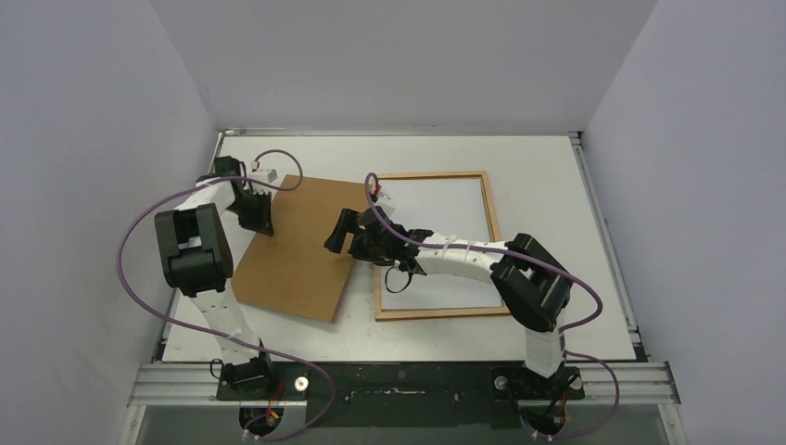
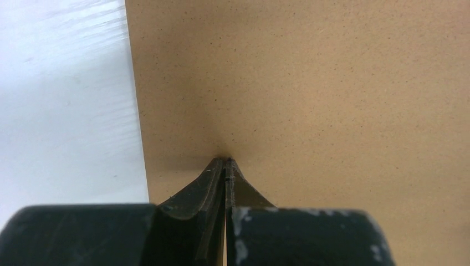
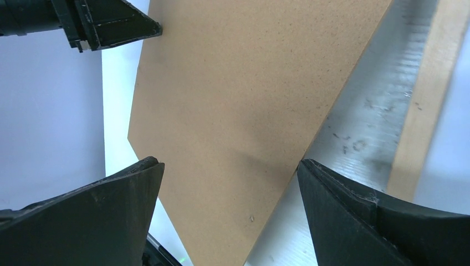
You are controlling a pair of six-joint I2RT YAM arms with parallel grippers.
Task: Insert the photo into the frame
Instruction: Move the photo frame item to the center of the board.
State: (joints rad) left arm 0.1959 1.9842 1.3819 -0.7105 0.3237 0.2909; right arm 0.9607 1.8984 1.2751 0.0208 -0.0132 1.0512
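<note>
The reddish-brown wooden frame [image 1: 492, 222] lies flat on the table, right of centre. Its inside shows white; I cannot tell whether that is the photo's back or the table through the pane. A plain brown fibreboard sheet [image 1: 297, 250] lies left of the frame. My left gripper [image 1: 262, 222] is shut with nothing between its fingers, its tips [image 2: 226, 162] pressed on the sheet [image 2: 310, 83] near its left edge. My right gripper [image 1: 338, 243] stands open over the sheet's right edge [image 3: 233, 94]. The frame's rail [image 3: 427, 94] is at its right.
The white table [image 1: 556, 185] is boxed in by grey walls on three sides, with a metal rail [image 1: 408, 380] along the near edge. Purple cables loop from both arms. The right forearm [image 1: 454, 255] lies across the frame's lower left part.
</note>
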